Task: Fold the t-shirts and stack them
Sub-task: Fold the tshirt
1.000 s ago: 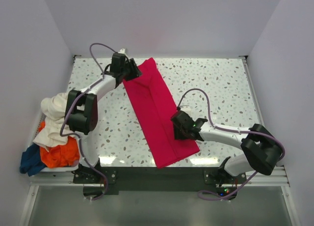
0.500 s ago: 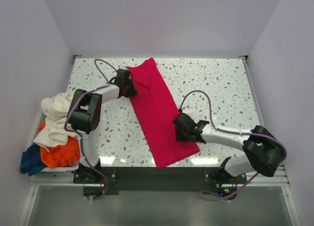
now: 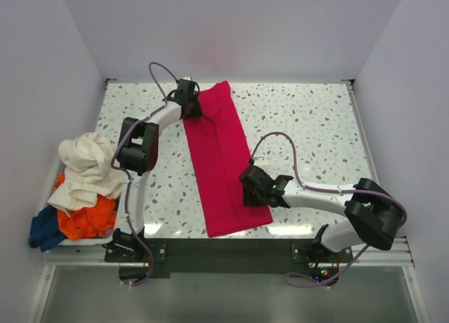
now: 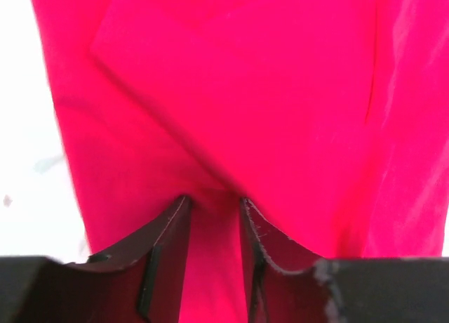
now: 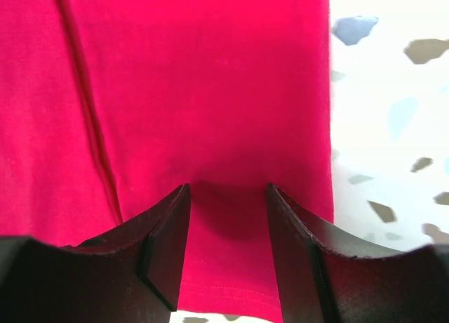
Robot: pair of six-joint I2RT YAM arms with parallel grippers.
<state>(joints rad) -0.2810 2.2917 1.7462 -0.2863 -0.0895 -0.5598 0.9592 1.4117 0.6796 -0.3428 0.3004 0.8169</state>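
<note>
one crimson t-shirt [image 3: 221,161], flat — heap [image 3: 81,189] of three

Speckled table [image 3: 309,126] bears one folded red t-shirt [image 3: 221,168].

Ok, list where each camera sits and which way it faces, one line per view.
Top external: above and behind the arms, looking down on the table; both arms show, left gripper and right gripper on the red shirt.
Left wrist: on the left wrist, looking past its two fingers at the shirt's folds.
Right wrist: on the right wrist, looking past its fingers at the shirt's hem and the table.
Shared: all three see the red shirt.
</note>
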